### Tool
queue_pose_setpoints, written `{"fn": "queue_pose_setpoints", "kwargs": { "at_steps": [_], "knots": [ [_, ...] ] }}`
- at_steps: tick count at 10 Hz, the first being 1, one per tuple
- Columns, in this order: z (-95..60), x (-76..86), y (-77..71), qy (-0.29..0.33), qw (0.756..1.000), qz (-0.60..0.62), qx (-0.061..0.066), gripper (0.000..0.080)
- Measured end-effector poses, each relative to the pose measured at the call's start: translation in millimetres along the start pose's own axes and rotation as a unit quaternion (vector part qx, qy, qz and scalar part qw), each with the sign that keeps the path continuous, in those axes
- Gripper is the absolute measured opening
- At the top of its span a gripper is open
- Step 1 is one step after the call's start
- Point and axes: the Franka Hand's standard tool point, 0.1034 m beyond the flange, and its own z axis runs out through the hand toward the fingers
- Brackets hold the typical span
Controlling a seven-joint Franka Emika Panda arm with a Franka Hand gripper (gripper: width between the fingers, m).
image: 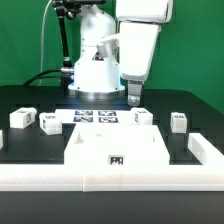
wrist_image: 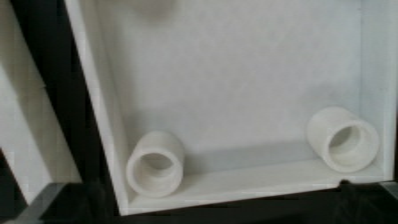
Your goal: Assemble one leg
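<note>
Panda arm poised over the waiting panel.

L to R, ext. view: far-left leg (image: 22, 118) and second leg (image: 50, 123) lie loose on the worktop (image: 20, 100), then the marker board (image: 97, 117), then a third leg (image: 143, 117), w/ a right-hand leg (image: 178, 121) beyond. The panel (image: 117, 146) lies in front, its sockets (wrist_image: 157, 165) up, prob. to take legs. Fingers' opening: wide; nothing seen held.
</note>
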Motion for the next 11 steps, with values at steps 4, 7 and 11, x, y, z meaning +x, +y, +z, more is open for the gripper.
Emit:
{"fn": "queue_pose_setpoints", "kwargs": {
  "at_steps": [4, 7, 11],
  "knots": [
    [11.2, -5.5, -14.6, -0.004, 1.000, -0.022, 0.007, 0.0650],
    [36.7, -18.2, -45.1, -0.001, 0.999, -0.036, 0.018, 0.0650],
    [58.0, -23.6, -78.3, 0.004, 0.999, -0.037, 0.024, 0.0650]
  ]
}}
